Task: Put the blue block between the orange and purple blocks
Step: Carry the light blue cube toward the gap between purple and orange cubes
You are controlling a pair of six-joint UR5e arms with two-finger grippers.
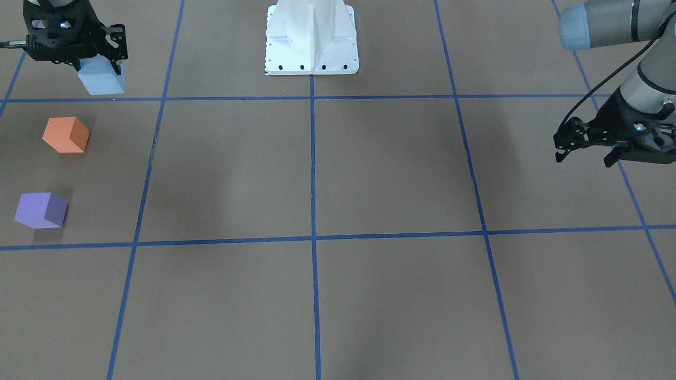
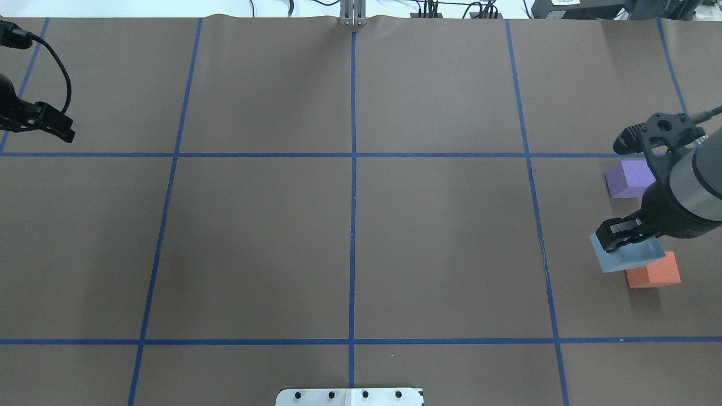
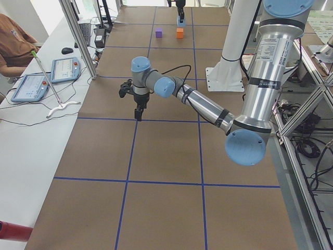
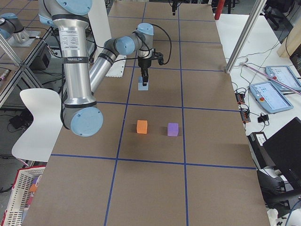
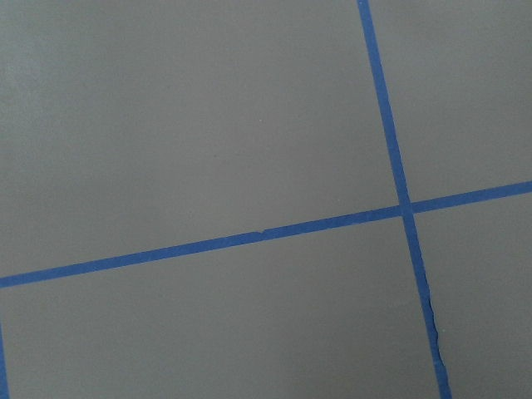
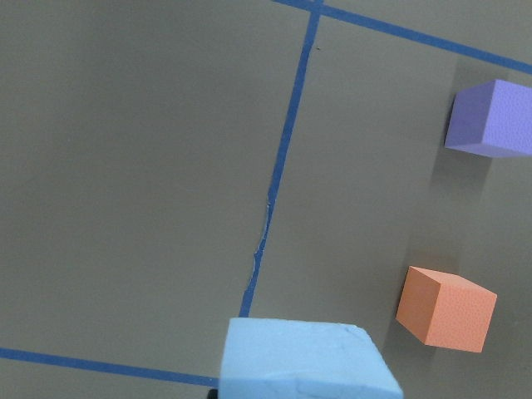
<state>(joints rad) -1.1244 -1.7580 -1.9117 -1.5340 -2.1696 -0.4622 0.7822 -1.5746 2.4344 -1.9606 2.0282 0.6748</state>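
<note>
My right gripper [image 1: 101,67] is shut on the light blue block [image 1: 103,80] and holds it above the table, on the robot's side of the orange block [image 1: 66,135]. The purple block [image 1: 40,210] lies further out in the same line, with a gap between the two. In the overhead view the blue block [image 2: 625,256] overlaps the orange block [image 2: 654,272], and the purple block [image 2: 630,178] lies beyond. The right wrist view shows the blue block [image 6: 303,362], the orange block [image 6: 446,306] and the purple block [image 6: 490,118]. My left gripper [image 1: 583,155] is open and empty, far off at the other side.
The white robot base [image 1: 311,37] stands at the middle of the robot's edge. Blue tape lines [image 1: 312,211] divide the brown table into squares. Tablets [image 4: 272,94] lie on a side desk past the table's far edge.
</note>
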